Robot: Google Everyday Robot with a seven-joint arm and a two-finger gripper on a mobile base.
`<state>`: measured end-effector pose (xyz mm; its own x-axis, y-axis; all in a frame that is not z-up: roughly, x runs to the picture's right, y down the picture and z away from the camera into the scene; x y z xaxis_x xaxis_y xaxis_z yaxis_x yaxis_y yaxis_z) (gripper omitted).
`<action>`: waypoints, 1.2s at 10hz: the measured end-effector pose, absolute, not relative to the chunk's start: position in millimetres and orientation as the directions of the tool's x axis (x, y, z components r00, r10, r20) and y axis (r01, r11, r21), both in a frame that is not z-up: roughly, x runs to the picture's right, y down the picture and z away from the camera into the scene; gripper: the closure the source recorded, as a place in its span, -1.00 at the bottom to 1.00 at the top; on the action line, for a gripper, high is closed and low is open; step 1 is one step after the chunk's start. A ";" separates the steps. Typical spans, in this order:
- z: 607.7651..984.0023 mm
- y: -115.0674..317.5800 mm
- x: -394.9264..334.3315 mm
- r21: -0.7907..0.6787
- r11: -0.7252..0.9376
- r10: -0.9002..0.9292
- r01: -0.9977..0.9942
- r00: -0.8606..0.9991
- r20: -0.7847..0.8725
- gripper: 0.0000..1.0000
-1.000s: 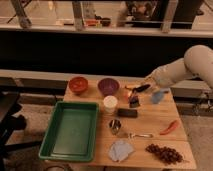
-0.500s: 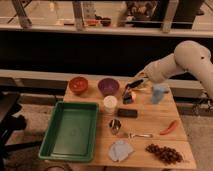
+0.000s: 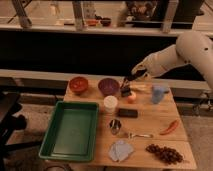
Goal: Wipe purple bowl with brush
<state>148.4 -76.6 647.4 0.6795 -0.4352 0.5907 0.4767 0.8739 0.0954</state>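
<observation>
Two bowls, one brush
Gripper (image 3: 131, 78) fingers clamped on the brush (image 3: 125, 89), at 3 o'clock of the purple bowl (image 3: 108, 86); red bowl (image 3: 78, 84) at its 9.

The brush (image 3: 126, 88) is held in the clamped gripper (image 3: 131, 78) right of centre in the frame, its head hung just right of the purple bowl (image 3: 108, 86). A green tray (image 3: 70, 131) is seen lower left.

Arm (image 3: 192, 50) cut off at right edge (gripper (image 3: 131, 78) too blurred for contact with brush (image 3: 125, 89)).
</observation>
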 end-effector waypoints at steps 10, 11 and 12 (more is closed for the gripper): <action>693.5 -77.8 113.3 0.179 0.841 -0.497 0.511 0.597 0.630 1.00; 697.5 -80.4 109.2 0.189 0.839 -0.500 0.510 0.588 0.636 1.00; 700.3 -82.8 110.8 0.196 0.842 -0.499 0.503 0.587 0.637 1.00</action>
<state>110.8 -82.8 700.3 0.5871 -0.4991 0.6374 0.5028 0.8419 0.1961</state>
